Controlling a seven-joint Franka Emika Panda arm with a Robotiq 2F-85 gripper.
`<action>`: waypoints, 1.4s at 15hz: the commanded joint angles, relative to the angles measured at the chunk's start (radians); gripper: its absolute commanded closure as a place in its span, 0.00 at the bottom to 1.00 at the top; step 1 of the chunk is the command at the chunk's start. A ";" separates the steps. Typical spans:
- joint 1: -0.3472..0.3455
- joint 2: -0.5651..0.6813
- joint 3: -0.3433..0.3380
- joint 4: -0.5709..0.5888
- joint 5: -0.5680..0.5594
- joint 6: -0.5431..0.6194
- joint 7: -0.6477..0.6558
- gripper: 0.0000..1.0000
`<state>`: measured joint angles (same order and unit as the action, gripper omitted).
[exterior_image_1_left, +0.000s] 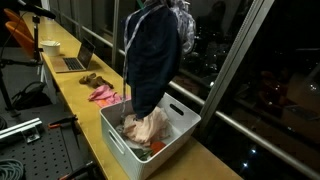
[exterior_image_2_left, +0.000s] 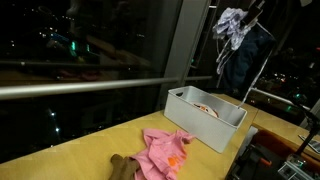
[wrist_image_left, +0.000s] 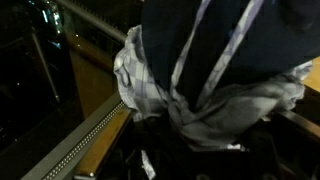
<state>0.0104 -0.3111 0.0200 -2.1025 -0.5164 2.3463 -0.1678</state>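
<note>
Navy garment (exterior_image_1_left: 150, 60), bunched with a pale checked cloth (exterior_image_1_left: 181, 22), pinched at its top by the jaws and hanging full length straight below them, clear of everything underneath. Jaws closed on the bundle but buried in fabric in all three views; width of the gap impossible to tell.

Directly below the jaws: white plastic bin (exterior_image_1_left: 122, 142) on the wooden worktop (exterior_image_1_left: 70, 85), loosely filled with pale and orange clothes (exterior_image_1_left: 146, 127); hem of the garment just above that pile.

Seen only in an exterior view: open laptop (exterior_image_1_left: 77, 60) and white bowl (exterior_image_1_left: 50, 46), far off to one side of the jaws along the worktop. In both exterior views: pink cloth (exterior_image_2_left: 162, 150) and small brown object (exterior_image_2_left: 124, 168), lying flat beside the bin, well below the jaws.

Seen only in the wrist view: check pattern of the pale cloth (wrist_image_left: 150, 95) close up, wrapped under the navy folds (wrist_image_left: 240, 45), with a metal window rail (wrist_image_left: 85, 140) beneath.

Arm raised high, its end at the upper edge of both exterior views, wrist pointing downward.
</note>
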 joint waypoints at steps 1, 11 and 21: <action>-0.025 -0.013 -0.024 -0.093 0.012 0.066 -0.014 0.93; -0.062 0.077 -0.045 -0.199 0.013 0.180 -0.026 0.93; -0.032 0.152 -0.004 0.105 0.014 0.030 -0.109 0.93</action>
<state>-0.0329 -0.2176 0.0062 -2.1295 -0.5157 2.4340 -0.2268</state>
